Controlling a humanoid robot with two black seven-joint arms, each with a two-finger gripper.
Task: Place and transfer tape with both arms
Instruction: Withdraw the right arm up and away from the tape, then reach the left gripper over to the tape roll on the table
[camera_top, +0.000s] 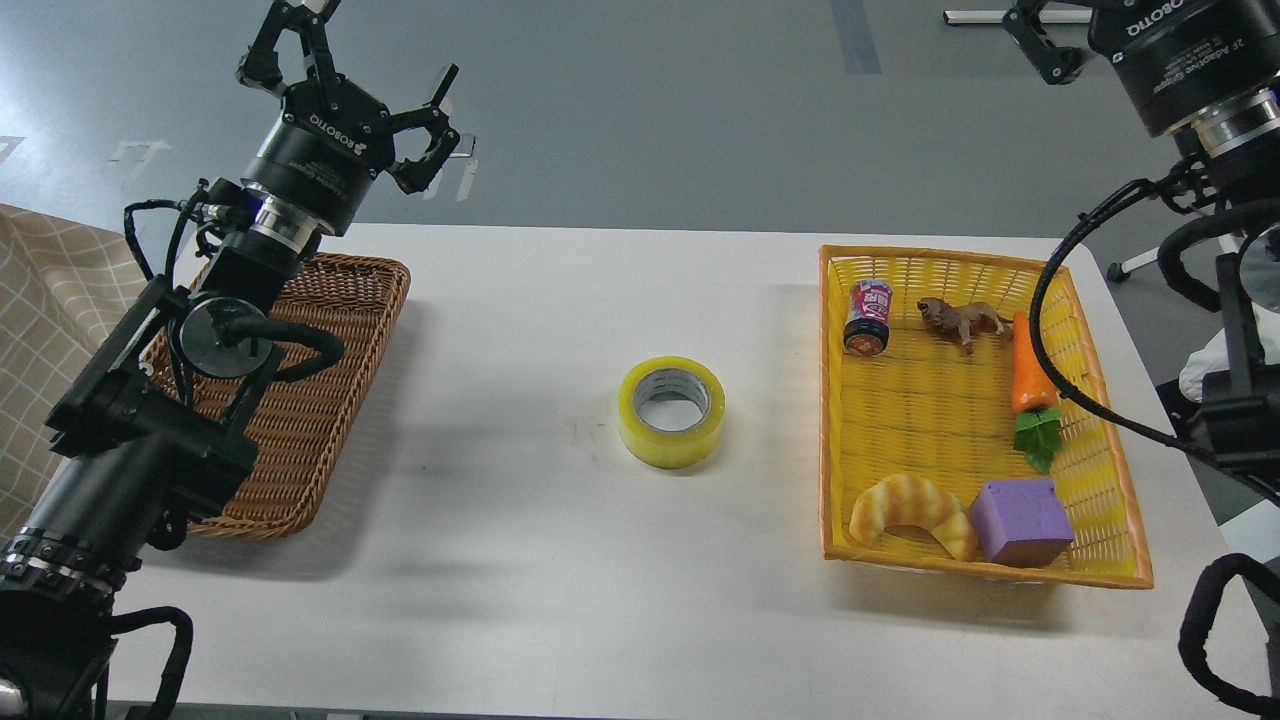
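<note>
- The tape (671, 410) is lying flat on the white counter (520, 560), near its middle, with the grey-white core facing up.
- It is sitting between the two baskets, touching neither, and is well apart from both hands.
- The left hand (345, 75) is hanging above the far left edge of the counter, over the far end of the brown basket (300, 440).
- Its fingers (432, 150) are spreading wide apart, and it is gripping nothing.
- The left arm (150, 420) is crossing over the brown basket and hiding much of it; the part of the basket that is showing is holding nothing.
- The right hand (1045, 45) is showing only partly at the top right corner, above the floor beyond the counter.
- Only one dark finger is showing there, so whether that hand is open or closed cannot be told; nothing is showing in its grip.
- The right arm (1220, 330) and its cables are running down the right edge, beside the yellow basket (835, 420).
- The yellow basket is sitting on the right part of the counter and holding five things.
- A small jar (868, 317) is lying at its far left, with a lion (962, 320) just beside it.
- A carrot (1032, 385) is lying along the right wall, leaves pointing toward the near end.
- A croissant (912, 512) and a purple block (1020, 520) are resting side by side at the near end, touching or nearly so.
- A checked cloth (50, 300) is showing at the left edge, beyond the counter.
</note>
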